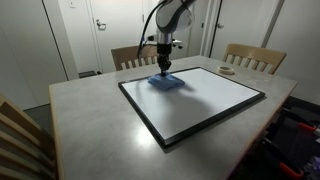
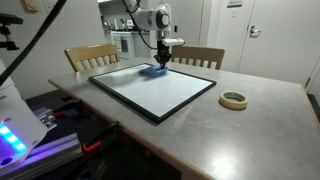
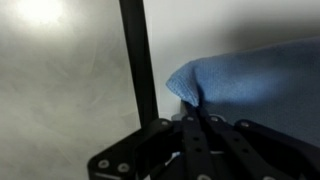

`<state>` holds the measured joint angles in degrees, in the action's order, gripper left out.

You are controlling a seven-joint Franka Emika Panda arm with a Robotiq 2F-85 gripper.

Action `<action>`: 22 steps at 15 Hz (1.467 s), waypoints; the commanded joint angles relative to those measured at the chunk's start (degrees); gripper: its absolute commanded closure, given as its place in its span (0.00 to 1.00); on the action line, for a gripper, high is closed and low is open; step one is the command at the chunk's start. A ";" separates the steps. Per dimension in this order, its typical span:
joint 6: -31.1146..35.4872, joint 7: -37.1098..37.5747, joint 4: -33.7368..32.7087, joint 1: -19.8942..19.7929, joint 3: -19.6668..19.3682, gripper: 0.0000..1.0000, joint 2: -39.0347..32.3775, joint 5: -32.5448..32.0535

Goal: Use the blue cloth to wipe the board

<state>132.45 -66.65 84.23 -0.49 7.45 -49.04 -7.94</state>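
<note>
The board [image 1: 200,105] lies flat on the grey table, white with a thin black frame; it also shows in the other exterior view [image 2: 160,90]. The blue cloth [image 1: 165,83] lies on the board's far part, near its frame, and shows in both exterior views [image 2: 152,71]. My gripper [image 1: 164,68] [image 2: 162,64] points straight down onto the cloth. In the wrist view the fingers [image 3: 197,112] are closed together, pinching a fold of the blue cloth [image 3: 250,75] next to the board's black frame [image 3: 140,60].
A roll of tape [image 2: 233,100] lies on the table beside the board, also in the other exterior view [image 1: 227,71]. Wooden chairs [image 1: 255,57] [image 2: 92,57] stand along the table's far side. Another chair back [image 1: 20,135] is close to the camera.
</note>
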 commanded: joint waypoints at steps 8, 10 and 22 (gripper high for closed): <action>-0.28 2.31 0.08 0.37 1.45 0.99 -0.96 0.56; -0.01 2.31 0.84 0.31 1.56 0.99 -0.55 0.61; 1.93 4.03 7.93 0.91 2.02 0.99 3.68 0.22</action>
<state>132.65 -63.98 86.56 0.16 9.38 -48.45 -7.86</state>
